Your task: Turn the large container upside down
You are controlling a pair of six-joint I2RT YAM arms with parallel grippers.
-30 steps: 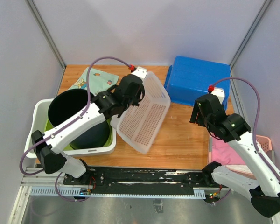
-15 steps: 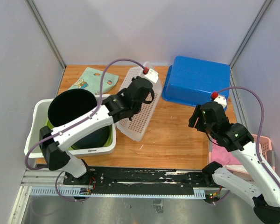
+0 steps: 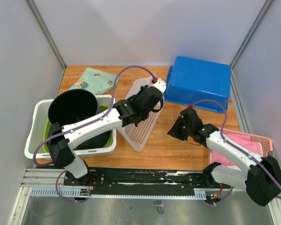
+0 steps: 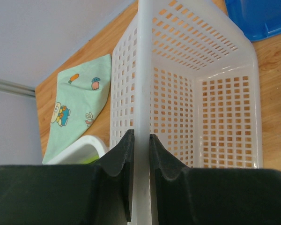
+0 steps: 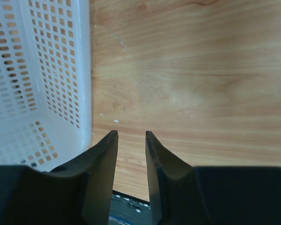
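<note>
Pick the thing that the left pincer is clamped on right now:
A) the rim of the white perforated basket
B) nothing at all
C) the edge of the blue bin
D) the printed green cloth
A: in the left wrist view, the left pincer is closed on the thin rim of the white perforated basket, with a finger pressed against each side of it.

The basket (image 3: 139, 133) lies mid-table, bin (image 3: 196, 82) behind-right of it, cloth (image 3: 93, 78) behind-left, bucket (image 3: 72, 108) in the tray (image 3: 35, 126) at left.
</note>
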